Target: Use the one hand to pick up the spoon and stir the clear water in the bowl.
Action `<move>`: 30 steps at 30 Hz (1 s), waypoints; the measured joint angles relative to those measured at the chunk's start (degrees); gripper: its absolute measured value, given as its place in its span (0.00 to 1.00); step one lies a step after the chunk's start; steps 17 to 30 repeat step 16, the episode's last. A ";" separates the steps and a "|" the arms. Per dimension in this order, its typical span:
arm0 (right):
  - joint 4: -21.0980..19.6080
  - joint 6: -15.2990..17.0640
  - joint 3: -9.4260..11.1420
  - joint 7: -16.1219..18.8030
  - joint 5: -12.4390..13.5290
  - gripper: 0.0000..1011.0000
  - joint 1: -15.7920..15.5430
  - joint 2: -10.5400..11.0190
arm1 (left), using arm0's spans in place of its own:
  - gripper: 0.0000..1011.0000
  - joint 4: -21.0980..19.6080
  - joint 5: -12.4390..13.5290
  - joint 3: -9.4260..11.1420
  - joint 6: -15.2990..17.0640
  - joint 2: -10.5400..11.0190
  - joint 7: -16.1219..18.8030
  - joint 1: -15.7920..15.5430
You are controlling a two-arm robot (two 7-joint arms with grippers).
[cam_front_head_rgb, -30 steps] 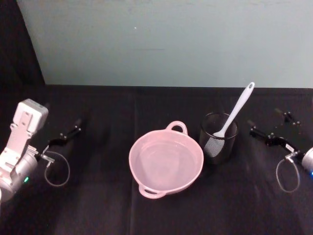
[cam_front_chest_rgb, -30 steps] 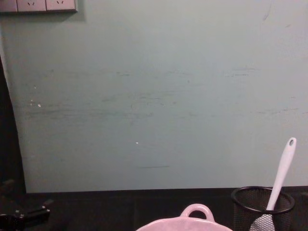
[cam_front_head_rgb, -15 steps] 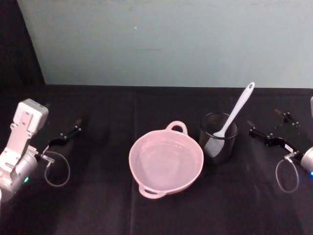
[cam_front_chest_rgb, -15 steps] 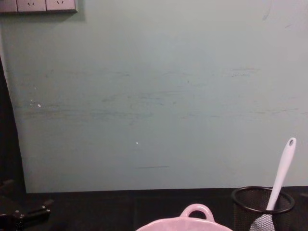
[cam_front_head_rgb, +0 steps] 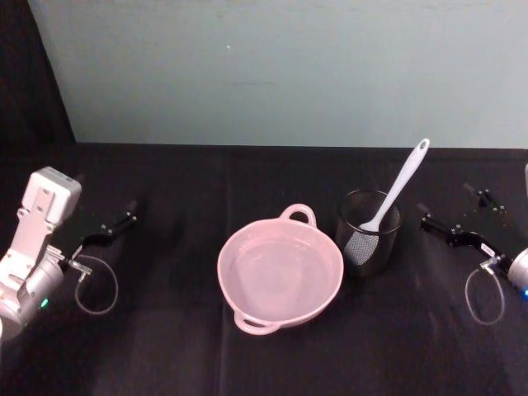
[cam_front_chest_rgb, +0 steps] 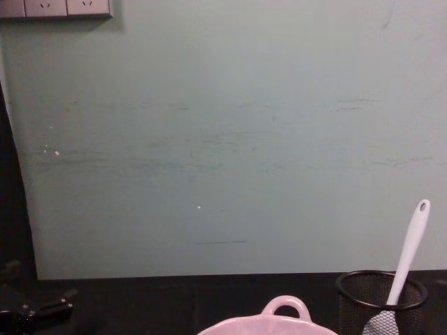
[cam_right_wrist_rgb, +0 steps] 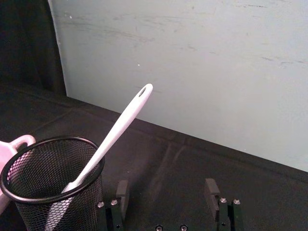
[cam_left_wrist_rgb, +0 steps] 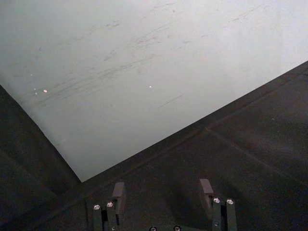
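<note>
- the tabletop (cam_front_head_rgb: 165, 346) is covered in black cloth and everything's clustered mid-way, so i'll place things off the bowl.
- the bowl (cam_front_head_rgb: 280, 271) is pale pink, holds clear water and has a loop handle on its far rim. looks like light plastic, so i'd guess a hard stir could shove it around or slop water over.
- the mesh cup (cam_front_head_rgb: 368, 232) is black wire and sits just right of the bowl, nearly touching. probably light too, so it may tip if the spoon drags on its rim.
- the right hand (cam_front_head_rgb: 450, 230) is right of the bowl, past the cup, low over the cloth, fingers spread with nothing between them. it's the closer one to the spoon.
- the left hand (cam_front_head_rgb: 107, 230) is well left of the bowl, parked, fingers apart and empty in its wrist view.
- the spoon (cam_front_head_rgb: 394, 191) stands scoop-down in the cup, handle leaning up and away from the bowl. slim stiff white plastic, likely feather-light and a bit slick. i'd pinch the handle above the cup rim, below the loop hole, and lift along its lean.
</note>
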 joint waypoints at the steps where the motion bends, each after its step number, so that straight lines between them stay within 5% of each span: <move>1: 0.01 -0.01 0.01 0.01 0.00 0.99 0.00 0.00 | 0.99 0.00 0.00 0.00 0.00 0.00 0.00 0.00; 30: 0.05 -0.11 0.02 0.13 0.07 0.99 0.00 0.00 | 0.99 0.00 0.00 0.00 0.00 0.00 0.00 0.00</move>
